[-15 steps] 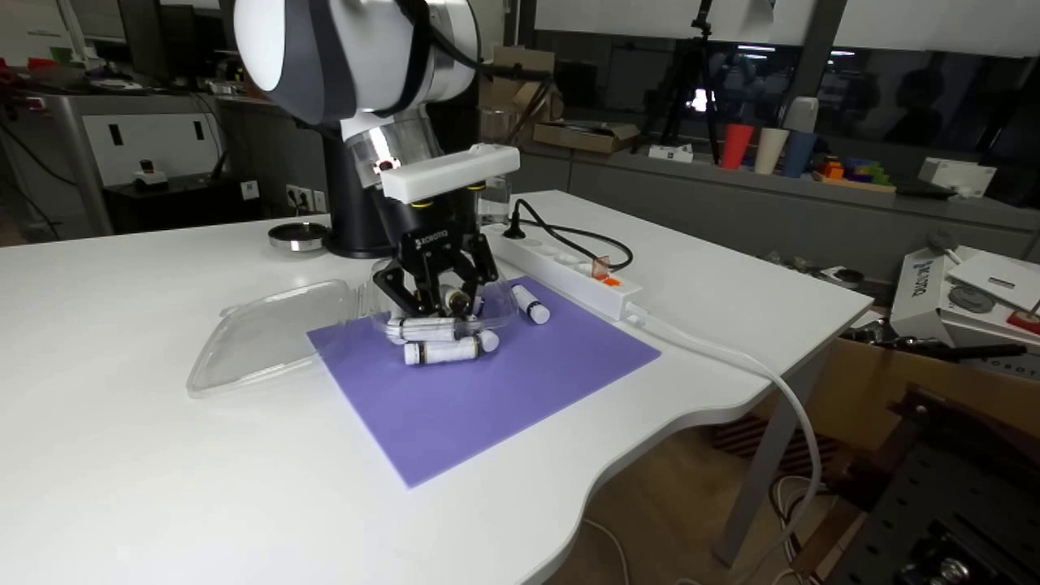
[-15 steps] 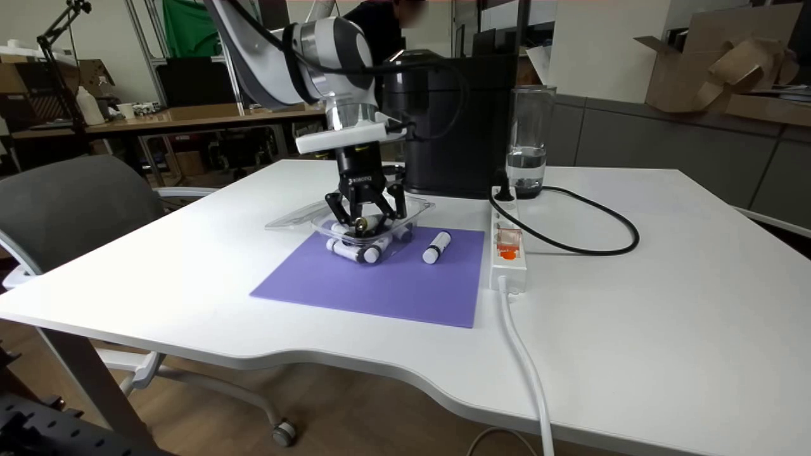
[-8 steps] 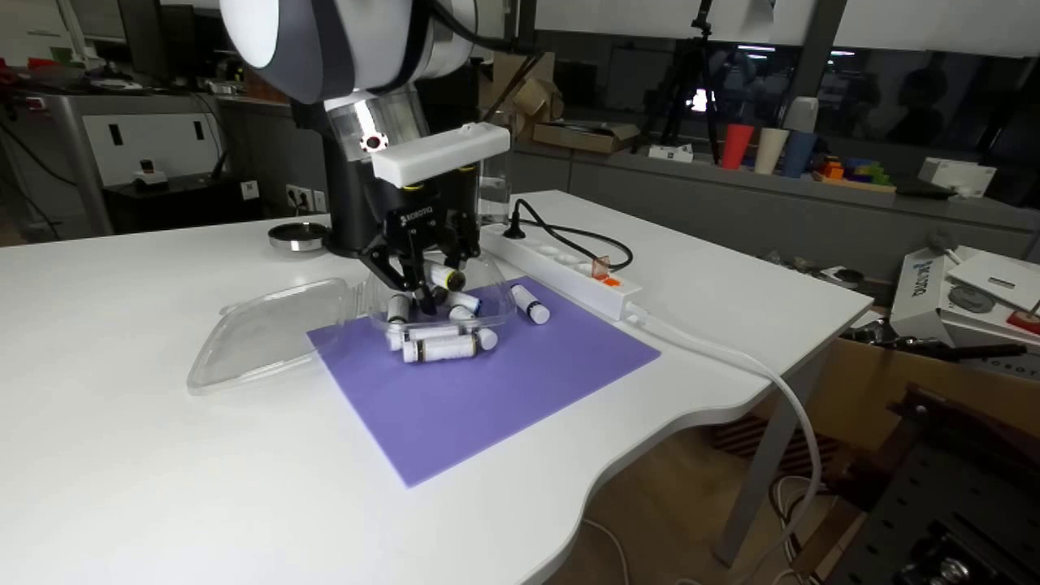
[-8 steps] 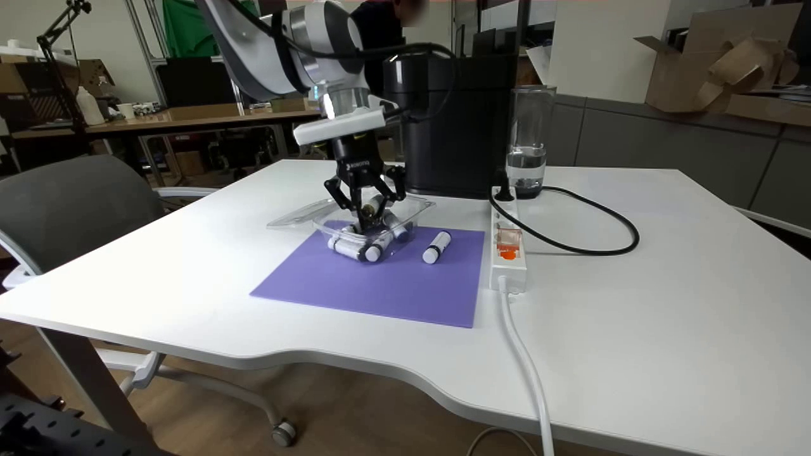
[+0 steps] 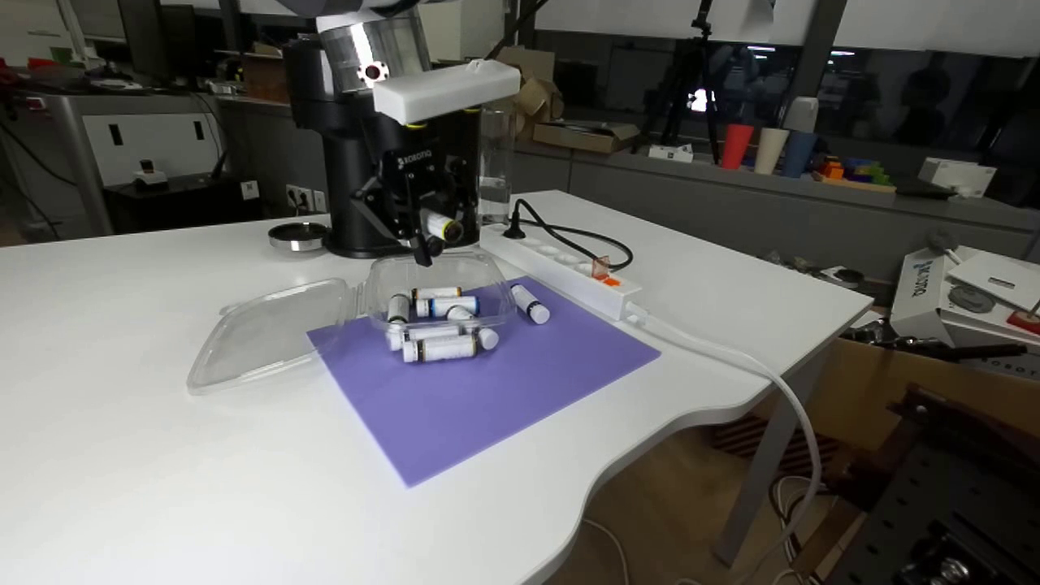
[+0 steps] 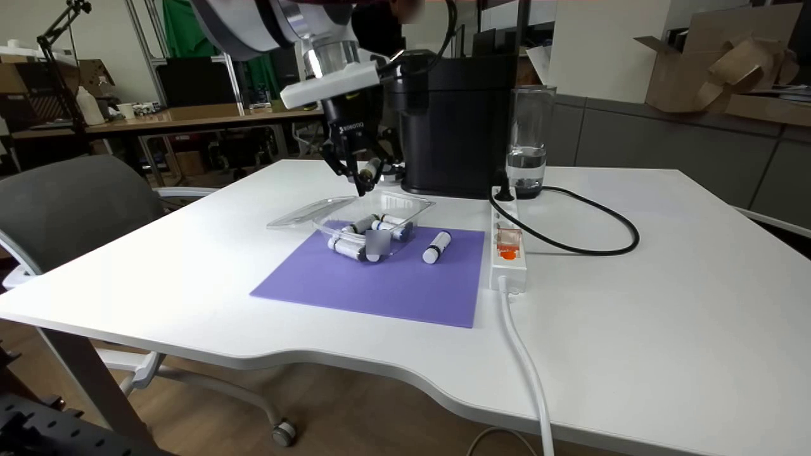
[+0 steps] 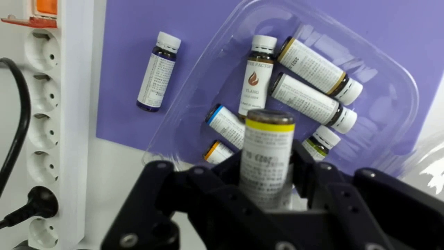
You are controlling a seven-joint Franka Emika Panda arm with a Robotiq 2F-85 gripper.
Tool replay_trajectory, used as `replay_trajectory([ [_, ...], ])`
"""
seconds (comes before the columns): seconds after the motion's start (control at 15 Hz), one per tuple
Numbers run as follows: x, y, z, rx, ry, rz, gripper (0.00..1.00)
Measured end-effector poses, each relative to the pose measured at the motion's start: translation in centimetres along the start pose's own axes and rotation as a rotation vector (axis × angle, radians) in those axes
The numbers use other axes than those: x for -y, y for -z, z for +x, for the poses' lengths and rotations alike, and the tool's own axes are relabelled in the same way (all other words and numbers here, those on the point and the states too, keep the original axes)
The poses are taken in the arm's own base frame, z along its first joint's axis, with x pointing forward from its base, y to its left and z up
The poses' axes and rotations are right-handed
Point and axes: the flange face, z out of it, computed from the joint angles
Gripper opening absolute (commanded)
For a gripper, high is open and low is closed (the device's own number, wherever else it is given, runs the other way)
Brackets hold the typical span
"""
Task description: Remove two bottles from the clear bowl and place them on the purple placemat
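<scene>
My gripper (image 5: 443, 240) is shut on a white-labelled bottle with a yellow band (image 7: 267, 156) and holds it above the clear bowl (image 5: 502, 280). The held bottle sticks out sideways between the fingers, dark base outward, and also shows in an exterior view (image 6: 370, 168); its cap end is hidden. Several more bottles (image 7: 256, 83) lie in the bowl, with white caps and white labels. The bowl sits on the back part of the purple placemat (image 5: 479, 414). One bottle (image 5: 530, 304) lies on the placemat beside the bowl, apart from it.
The bowl's open clear lid (image 5: 272, 337) lies on the table beside the bowl. A white power strip (image 5: 561, 268) with a black cable runs along the placemat's side. A tall black machine (image 6: 459, 133), a glass with water (image 6: 527, 168) and a round metal dish (image 5: 298, 236) stand behind.
My gripper has risen out of the bowl with the yellow-banded bottle, which now hangs clear above the others. Bottles in the bowl have shifted slightly. The bottle on the placemat has not moved.
</scene>
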Motion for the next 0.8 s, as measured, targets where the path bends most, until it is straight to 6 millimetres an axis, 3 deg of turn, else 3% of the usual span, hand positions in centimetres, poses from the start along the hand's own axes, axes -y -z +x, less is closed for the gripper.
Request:
replay_trajectory([
  [0.47, -3.6, 2.2, -4.3, -0.039, -0.089, -0.047, 0.08],
  [0.8, -8.1, 0.9, -7.9, -0.003, -0.201, -0.047, 0.08],
])
